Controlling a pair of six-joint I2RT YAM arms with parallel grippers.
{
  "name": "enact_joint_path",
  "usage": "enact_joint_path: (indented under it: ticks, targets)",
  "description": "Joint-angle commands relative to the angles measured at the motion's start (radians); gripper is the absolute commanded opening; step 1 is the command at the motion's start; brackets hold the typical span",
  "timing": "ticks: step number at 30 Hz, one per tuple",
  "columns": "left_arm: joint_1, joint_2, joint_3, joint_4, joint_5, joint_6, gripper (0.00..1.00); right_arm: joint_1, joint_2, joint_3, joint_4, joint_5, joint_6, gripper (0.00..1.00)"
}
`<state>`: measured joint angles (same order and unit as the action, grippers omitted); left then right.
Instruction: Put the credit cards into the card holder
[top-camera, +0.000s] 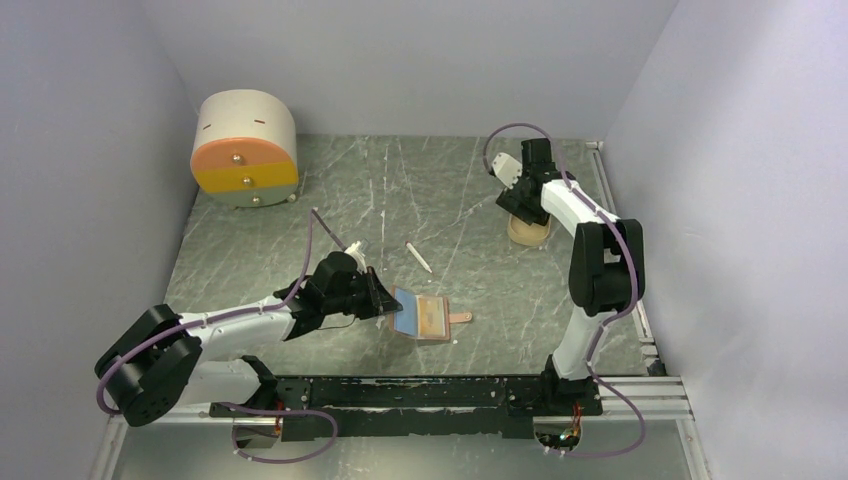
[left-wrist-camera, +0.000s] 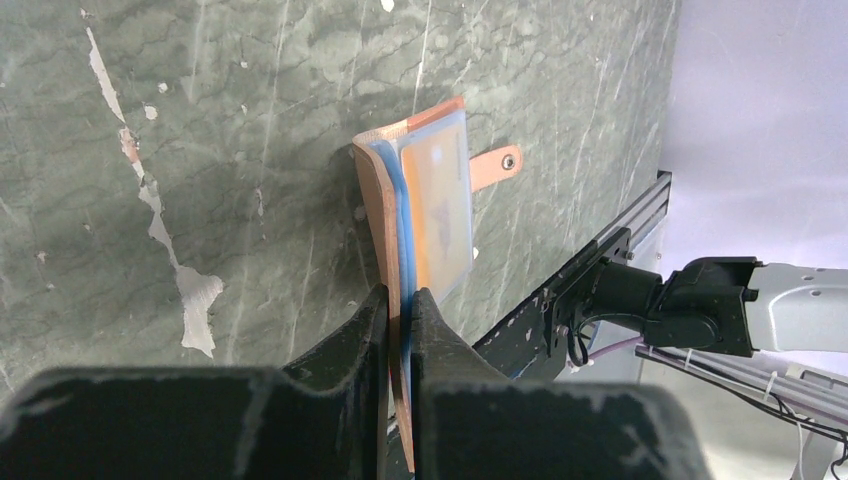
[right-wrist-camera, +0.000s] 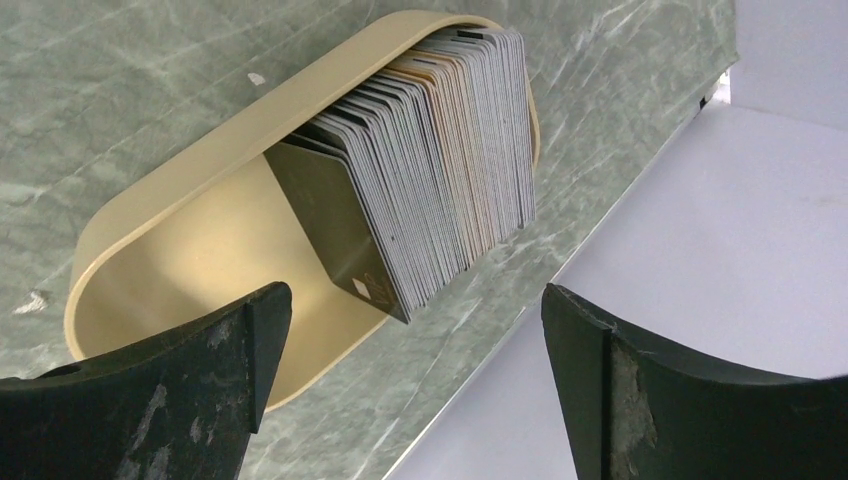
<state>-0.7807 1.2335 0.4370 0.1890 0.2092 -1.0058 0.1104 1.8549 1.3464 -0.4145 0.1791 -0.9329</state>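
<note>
Many credit cards (right-wrist-camera: 440, 150) stand stacked in the beige tray (right-wrist-camera: 230, 125), far right; the right gripper (right-wrist-camera: 412, 295) hovers above, fully spread, empty. Near centre, the left gripper (left-wrist-camera: 400, 300) clamps the card holder (left-wrist-camera: 440, 200), apparently steadying it for insertion.

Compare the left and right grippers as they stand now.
The left gripper is shut on the card holder; the right gripper stands wide open, empty. The left one is front centre; the right one hangs over the tan tray of credit cards, far right. Both have black jaws.
</note>
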Motion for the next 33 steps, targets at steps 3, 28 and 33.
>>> enact_joint_path:
  ticks: [3,28,33]
  targets:
    - [0.004,0.005,0.037,0.005,0.018,0.021,0.09,-0.012,0.065,0.038,0.029,0.010,-0.030,0.99]
    - [0.004,0.067,0.057,0.018,0.022,0.022,0.09,-0.030,0.135,0.063,0.106,0.081,-0.057,0.78]
    - [0.004,0.066,0.053,0.025,0.024,0.019,0.09,-0.028,0.110,0.066,0.097,0.061,-0.051,0.72]
